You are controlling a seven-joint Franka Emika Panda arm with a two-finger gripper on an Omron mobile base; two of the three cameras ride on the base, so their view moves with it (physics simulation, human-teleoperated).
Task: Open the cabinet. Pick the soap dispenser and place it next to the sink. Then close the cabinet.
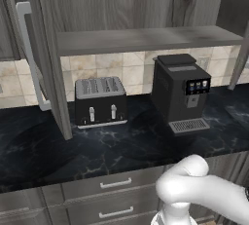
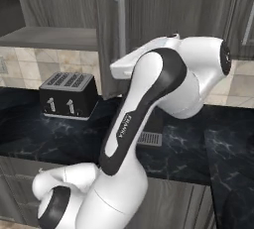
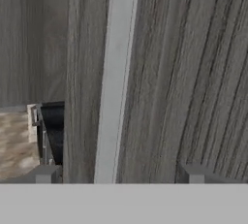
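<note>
The cabinet (image 1: 146,5) hangs above the black marble table (image 1: 112,156), its left door (image 1: 46,53) already swung out so the shelf (image 1: 146,39) shows, bare as far as can be seen, while the right door (image 2: 111,34) is the one in hand. In the hand view the claw (image 3: 118,174) sits right up against that door's face, its two dark fingertips (image 3: 46,173) set wide with the silver bar handle (image 3: 115,77) running between them and nothing yet pinched. The step appears to be pushing this already open door closed. To do it well, the claw should keep the bar centred between the tips, close squarely on it without scraping the wood, and then push along the door's arc around its hinge rather than straight ahead, so the bar does not slip out. Counted: two cabinet doors, two long handles, one on each, one toaster (image 1: 100,101), one coffee machine (image 1: 181,92), and two short drawer pulls (image 1: 115,184) below the table edge. No soap dispenser can be made out on the shelf's visible part.
</note>
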